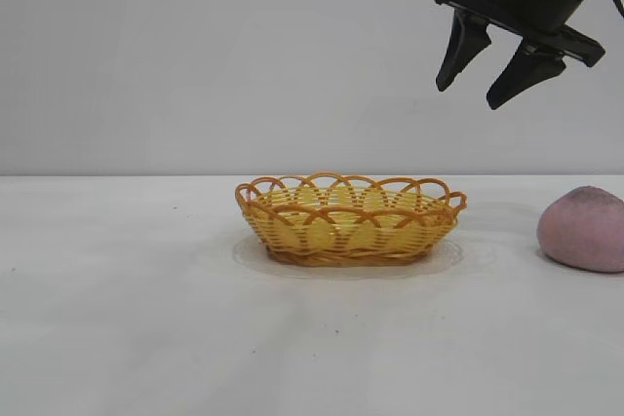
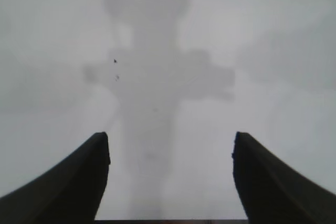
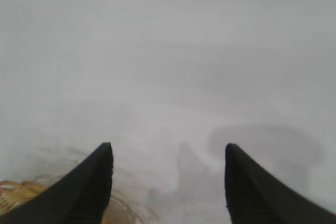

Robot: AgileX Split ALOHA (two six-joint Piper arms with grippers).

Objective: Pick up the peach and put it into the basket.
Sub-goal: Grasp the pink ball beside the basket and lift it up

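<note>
You are looking at a plain white table (image 1: 117,338) set against a pale grey wall. The basket (image 1: 349,219) sits on it, yellow weave with an orange-brown looped rim, and it is your landmark.

The peach (image 1: 585,229) rests on the table to the right of the basket in the exterior view, apart from it and cut by the picture's edge. It is dusty pink and rounded, and nothing touches it.

Your right gripper (image 1: 485,93) hangs high above the table, up and to the right of the basket, roughly over the gap between basket and peach. Its two dark fingers are spread apart and empty, pointing down at a slant. In its wrist view you see the fingertips (image 3: 89,182) with bare table between them and a piece of the basket rim (image 3: 13,191) at the corner.

Your left gripper (image 2: 170,182) appears only in its own wrist view: fingers wide apart, holding nothing, over bare table where its shadow (image 2: 155,82) falls.
</note>
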